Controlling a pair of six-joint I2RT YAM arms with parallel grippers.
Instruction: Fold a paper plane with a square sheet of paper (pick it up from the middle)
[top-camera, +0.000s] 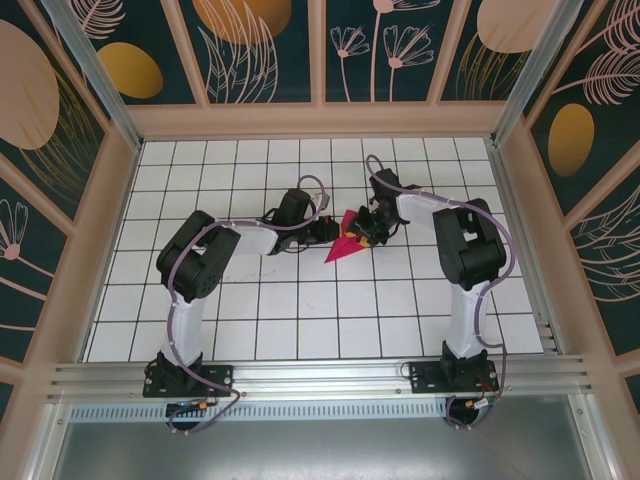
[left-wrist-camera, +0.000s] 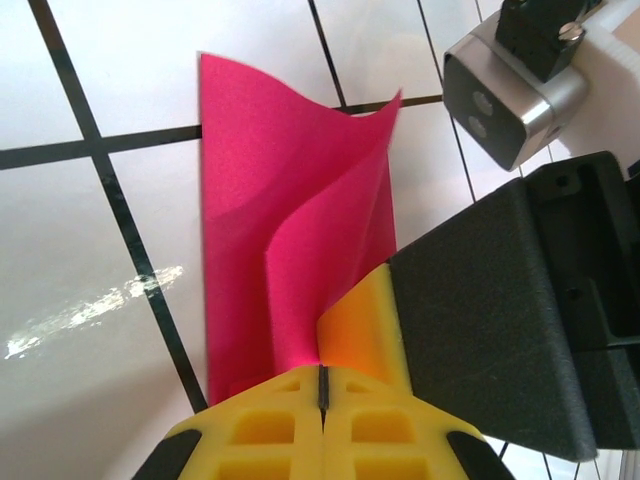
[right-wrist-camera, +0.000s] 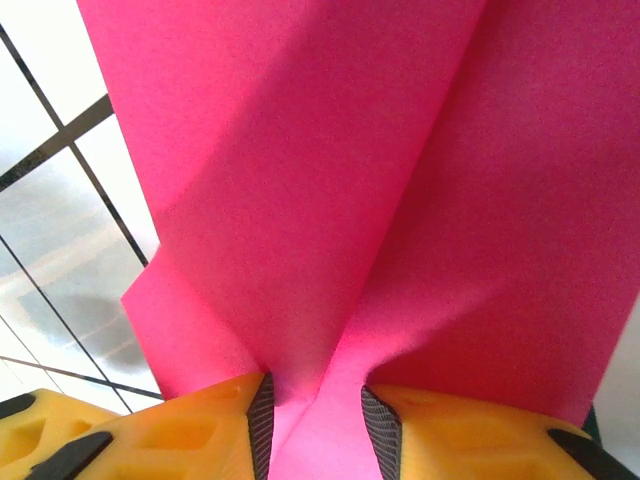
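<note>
The square sheet of paper, magenta-pink, is folded into a pointed shape whose tip points near-left over the white grid floor; whether it has the paper plane's form I cannot tell. My left gripper meets it from the left. In the left wrist view its yellow jaws are shut on the paper's lower edge, and the layers curl upward. My right gripper comes in from the right. In the right wrist view its pads stand apart, and a fold of the paper runs between them.
The right gripper's yellow finger and black body sit close against the left jaws, with the right wrist camera just above. Pale frame walls bound the gridded floor on three sides.
</note>
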